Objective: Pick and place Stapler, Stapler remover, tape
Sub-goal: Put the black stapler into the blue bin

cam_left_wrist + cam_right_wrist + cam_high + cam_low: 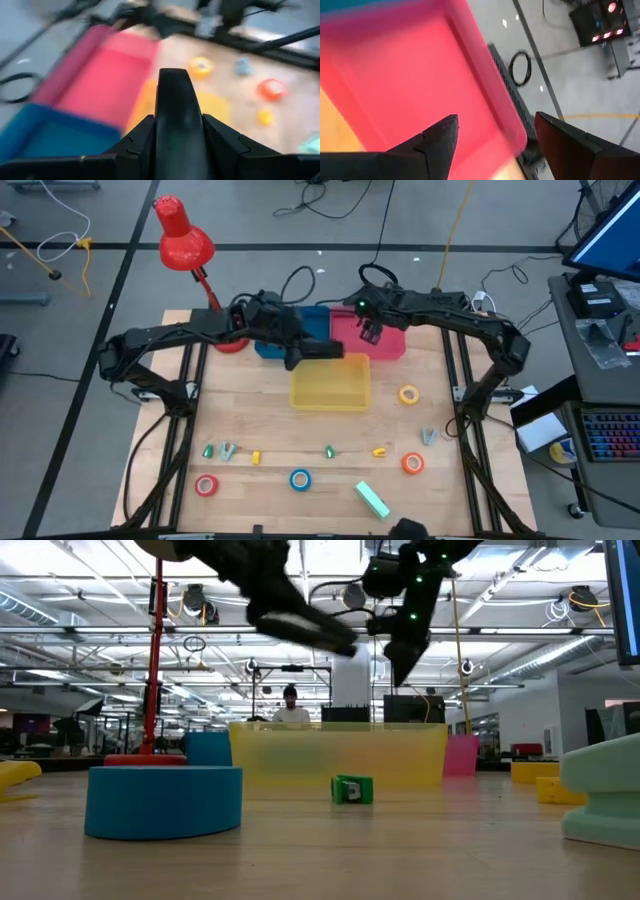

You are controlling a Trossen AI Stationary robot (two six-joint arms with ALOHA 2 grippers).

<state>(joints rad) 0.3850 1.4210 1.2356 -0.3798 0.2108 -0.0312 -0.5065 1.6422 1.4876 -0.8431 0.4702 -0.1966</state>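
- Left gripper point(325, 348): above the far edge of the yellow bin point(330, 387), closed on a black stapler point(179, 125) that lies flat between its fingers, as the left wrist view shows.
- Right gripper point(370, 330): raised over the pink bin point(392, 345), at 1 o'clock from the yellow bin; its jaws stand apart with nothing between them, and the right wrist view shows the pink bin floor in the gap.
- Bins: 3 stand in a group at the worktop point(250, 410) centre, with the blue bin point(268, 348) and pink bin side by side at the far side and the yellow bin nearer the front.
- Tape rolls: yellow tape point(409, 394) at 3 o'clock from the yellow bin; orange tape point(413, 464) at 5 o'clock; blue tape point(300, 479) at 6 o'clock near the front edge; red tape point(206, 485) at 7 o'clock.
- Mint-green stapler point(372, 500): lies at the front edge, at 4 o'clock from the blue tape.
- Small pieces: several green, grey and yellow items, too small to identify, lie in a row between the yellow bin and the tape rolls.
- Red desk lamp point(184, 238): stands at the far left corner, at 10 o'clock from the blue bin.
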